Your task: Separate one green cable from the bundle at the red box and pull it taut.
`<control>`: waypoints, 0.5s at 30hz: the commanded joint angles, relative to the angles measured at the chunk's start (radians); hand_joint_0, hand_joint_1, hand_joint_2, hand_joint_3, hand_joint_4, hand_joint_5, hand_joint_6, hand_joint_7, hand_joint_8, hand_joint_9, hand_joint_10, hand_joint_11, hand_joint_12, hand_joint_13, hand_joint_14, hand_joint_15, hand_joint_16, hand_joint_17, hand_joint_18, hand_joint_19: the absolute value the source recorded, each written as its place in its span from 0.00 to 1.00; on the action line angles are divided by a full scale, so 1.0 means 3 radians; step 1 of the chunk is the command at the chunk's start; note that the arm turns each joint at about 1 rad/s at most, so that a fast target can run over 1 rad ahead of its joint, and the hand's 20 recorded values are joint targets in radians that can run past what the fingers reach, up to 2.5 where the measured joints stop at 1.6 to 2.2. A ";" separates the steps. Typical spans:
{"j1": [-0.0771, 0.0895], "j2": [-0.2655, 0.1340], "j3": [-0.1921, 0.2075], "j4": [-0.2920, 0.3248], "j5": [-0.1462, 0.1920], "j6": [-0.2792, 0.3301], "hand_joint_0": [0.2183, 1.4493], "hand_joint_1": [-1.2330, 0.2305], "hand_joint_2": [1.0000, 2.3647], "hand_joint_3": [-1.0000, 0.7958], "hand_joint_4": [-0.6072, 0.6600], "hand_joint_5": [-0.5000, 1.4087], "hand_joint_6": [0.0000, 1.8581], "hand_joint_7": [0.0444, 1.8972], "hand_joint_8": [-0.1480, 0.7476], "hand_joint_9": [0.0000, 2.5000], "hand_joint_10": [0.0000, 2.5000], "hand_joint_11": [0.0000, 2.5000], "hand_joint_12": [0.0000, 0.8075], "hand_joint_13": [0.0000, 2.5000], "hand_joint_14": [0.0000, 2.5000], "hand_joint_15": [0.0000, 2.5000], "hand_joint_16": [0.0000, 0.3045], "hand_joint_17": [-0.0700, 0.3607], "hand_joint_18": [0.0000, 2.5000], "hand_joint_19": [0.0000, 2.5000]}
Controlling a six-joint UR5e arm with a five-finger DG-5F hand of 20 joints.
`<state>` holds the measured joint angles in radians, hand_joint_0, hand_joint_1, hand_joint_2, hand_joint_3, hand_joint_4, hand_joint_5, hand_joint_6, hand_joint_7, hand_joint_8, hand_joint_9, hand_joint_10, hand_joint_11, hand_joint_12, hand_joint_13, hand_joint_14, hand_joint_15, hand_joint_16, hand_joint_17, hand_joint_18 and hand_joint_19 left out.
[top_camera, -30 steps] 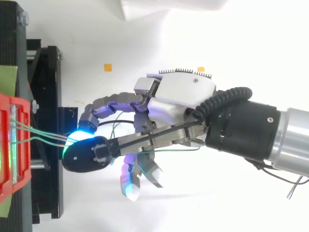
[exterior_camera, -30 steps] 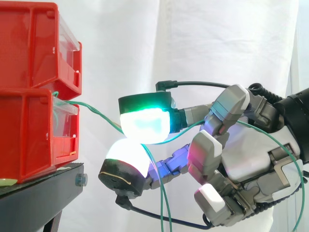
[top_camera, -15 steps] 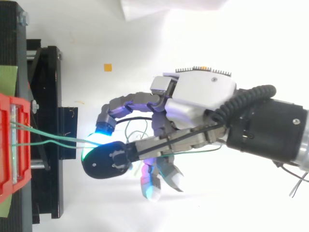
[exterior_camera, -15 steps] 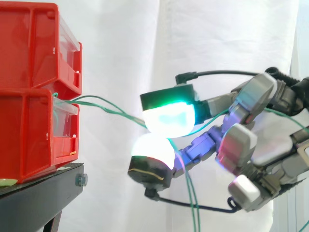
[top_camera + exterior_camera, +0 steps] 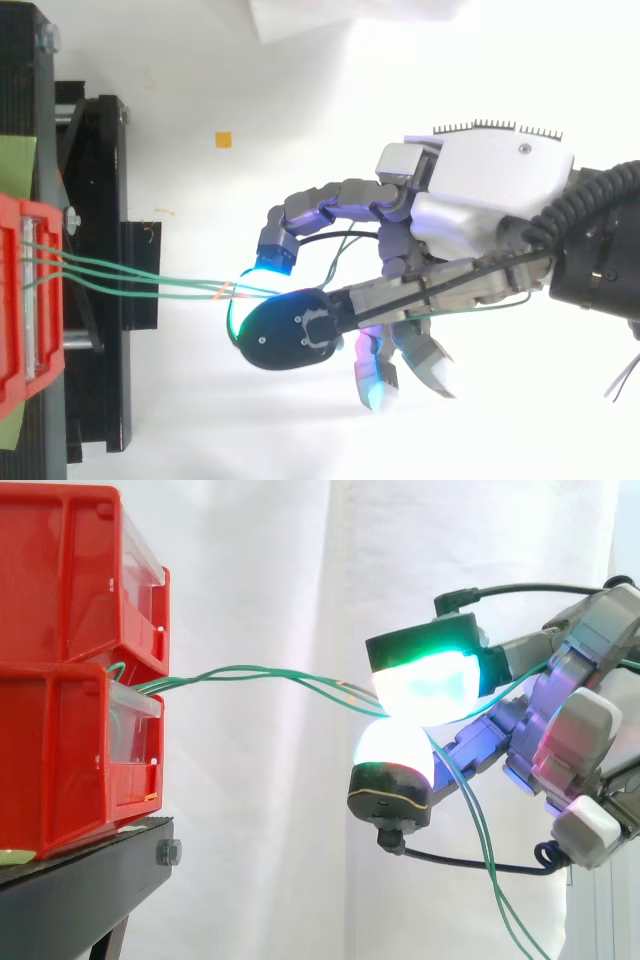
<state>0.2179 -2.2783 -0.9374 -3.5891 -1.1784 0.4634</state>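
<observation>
From the side, the hand (image 5: 580, 730) runs off the right edge, so its palm and wrist are lost to me. The pads (image 5: 425, 685) cover the spot where they pinch the cables (image 5: 260, 675), and I can't tell how many strands sit between them. The cables' far ends are hidden behind the clear front of the lower bin (image 5: 60, 750); their slack drops off the bottom edge. Both bins are cut by the left edge, the stand (image 5: 80, 890) by the bottom. From above, one fingertip's (image 5: 290, 335) black back hides the pad beneath, and the arm (image 5: 600, 240) is cut off at the right edge.
</observation>
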 commanded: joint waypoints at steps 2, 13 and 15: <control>0.0005 0.0017 0.0001 -0.0001 0.0006 -0.0021 0.42 0.30 0.02 0.46 0.54 0.33 0.27 0.67 0.43 0.81 0.01 0.24 0.48 0.60 0.01 0.25 0.18 0.44 0.48 0.18; 0.0010 0.0017 0.0021 -0.0001 0.0006 -0.0026 0.42 0.31 0.02 0.46 0.54 0.33 0.27 0.67 0.42 0.81 0.01 0.23 0.47 0.60 0.01 0.25 0.18 0.44 0.48 0.18; 0.0010 0.0017 0.0041 -0.0001 0.0006 -0.0026 0.42 0.31 0.02 0.46 0.54 0.33 0.27 0.67 0.42 0.81 0.01 0.24 0.47 0.60 0.01 0.25 0.18 0.44 0.48 0.18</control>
<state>0.2208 -2.2737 -0.9323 -3.5885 -1.1763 0.4560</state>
